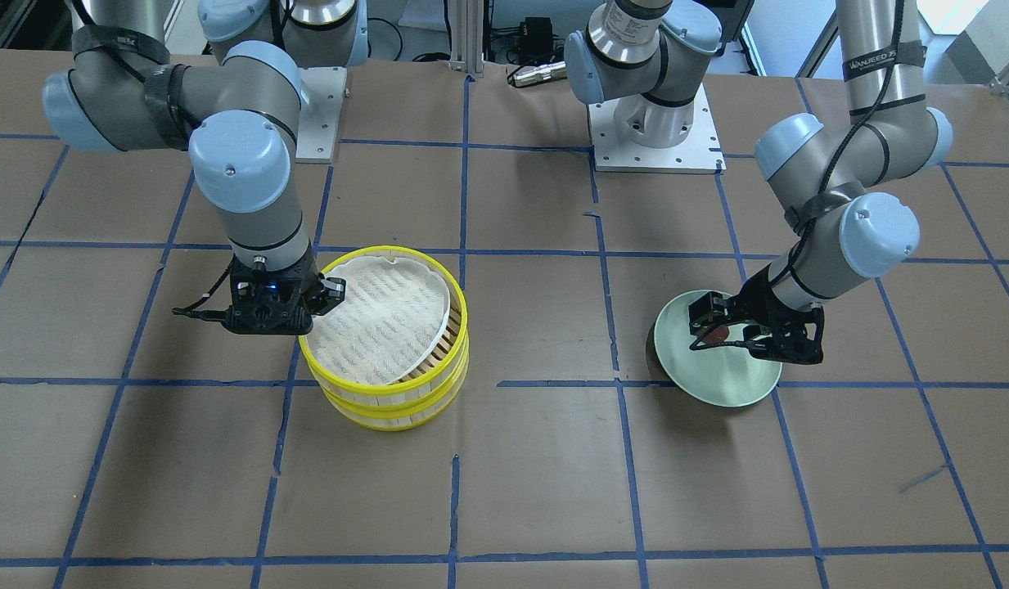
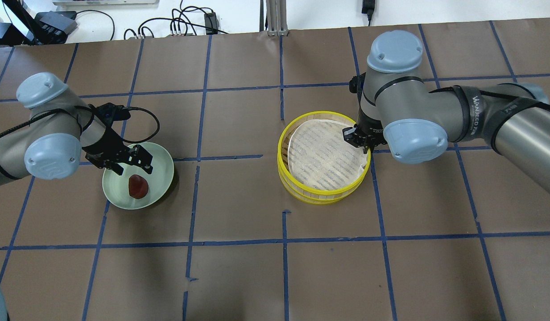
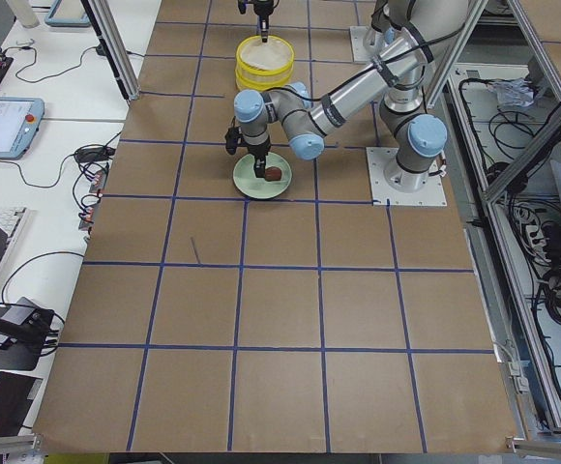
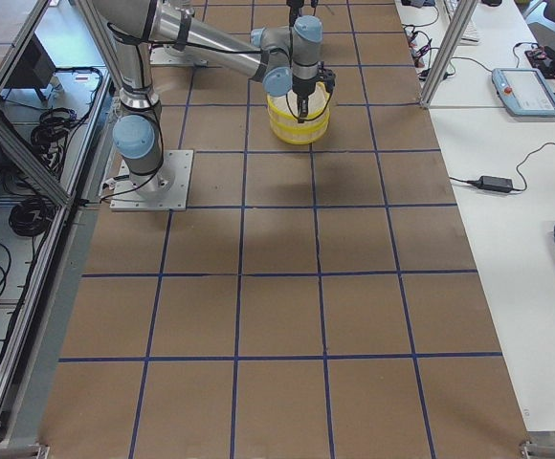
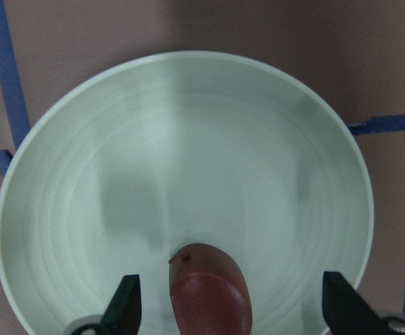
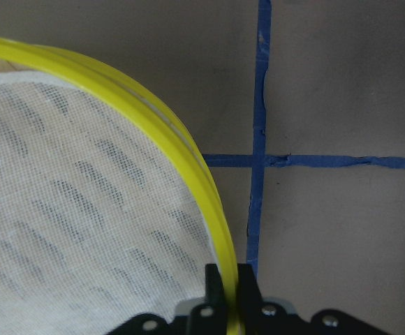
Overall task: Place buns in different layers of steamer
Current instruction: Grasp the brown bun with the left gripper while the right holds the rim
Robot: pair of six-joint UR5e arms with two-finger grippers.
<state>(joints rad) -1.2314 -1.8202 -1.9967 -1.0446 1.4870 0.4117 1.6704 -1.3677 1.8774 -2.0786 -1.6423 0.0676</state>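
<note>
Two steamer layers stand stacked: the top layer (image 2: 320,192) on the lower layer (image 2: 323,200), each with a yellow rim and slatted walls. A white mesh liner (image 2: 321,154) covers the top one. No bun shows in it. My right gripper (image 2: 357,137) is shut on the top layer's yellow rim (image 6: 188,157), with one finger inside and one outside. One reddish-brown bun (image 2: 138,186) lies in the pale green plate (image 2: 167,157). My left gripper (image 5: 234,307) is open and low over the plate, with one finger on each side of the bun (image 5: 209,293).
The brown table surface (image 2: 275,267) is marked with blue tape lines. The arm bases (image 1: 655,131) stand on metal plates at the robot's edge. The plate (image 1: 721,388) and the steamer stack (image 1: 385,401) are about two grid squares apart.
</note>
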